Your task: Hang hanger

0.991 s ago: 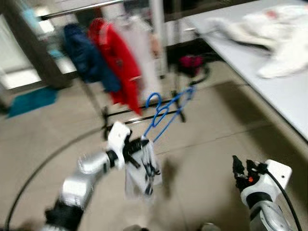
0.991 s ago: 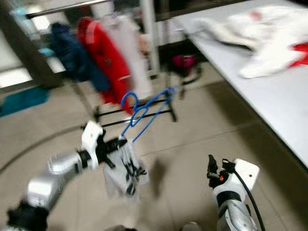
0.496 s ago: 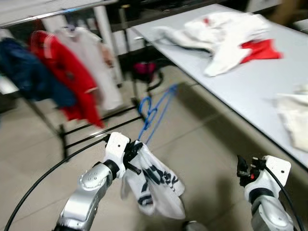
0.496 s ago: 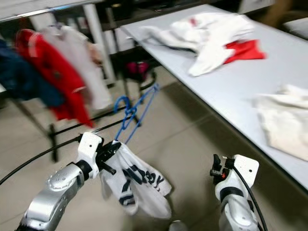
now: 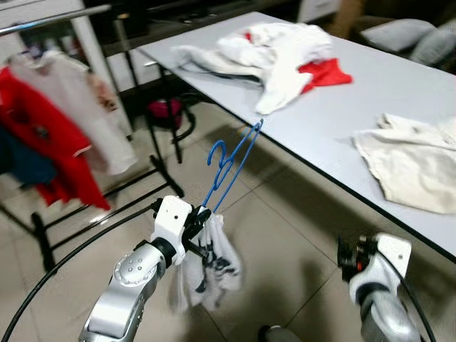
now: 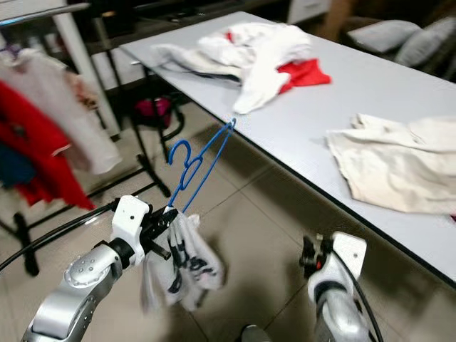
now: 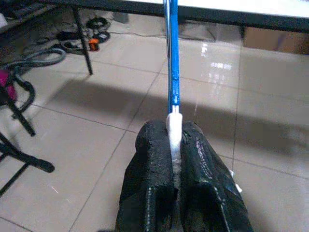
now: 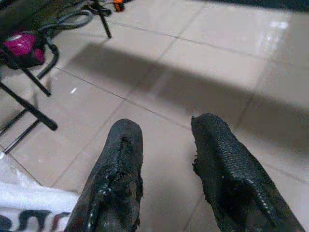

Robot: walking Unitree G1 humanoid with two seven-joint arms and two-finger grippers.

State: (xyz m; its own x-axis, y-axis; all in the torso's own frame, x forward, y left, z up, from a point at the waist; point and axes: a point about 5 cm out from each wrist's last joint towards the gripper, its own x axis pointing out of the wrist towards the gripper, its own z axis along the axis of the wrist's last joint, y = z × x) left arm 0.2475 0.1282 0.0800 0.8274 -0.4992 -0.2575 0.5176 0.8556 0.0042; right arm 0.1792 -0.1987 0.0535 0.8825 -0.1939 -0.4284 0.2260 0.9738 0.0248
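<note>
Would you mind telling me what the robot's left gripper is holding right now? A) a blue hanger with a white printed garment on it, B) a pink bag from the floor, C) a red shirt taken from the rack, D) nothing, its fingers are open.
A: the left gripper is shut on the blue hanger, with the white printed garment dangling below it.

hangers: one, blue (image 5: 229,165), clamped in the left pincer (image 7: 175,140)
garment on that hanger: one, white (image 5: 206,263)
pincers: two; right pincer (image 8: 166,145)
tables: one (image 5: 399,85)
clothes rack: one (image 5: 43,21)
</note>
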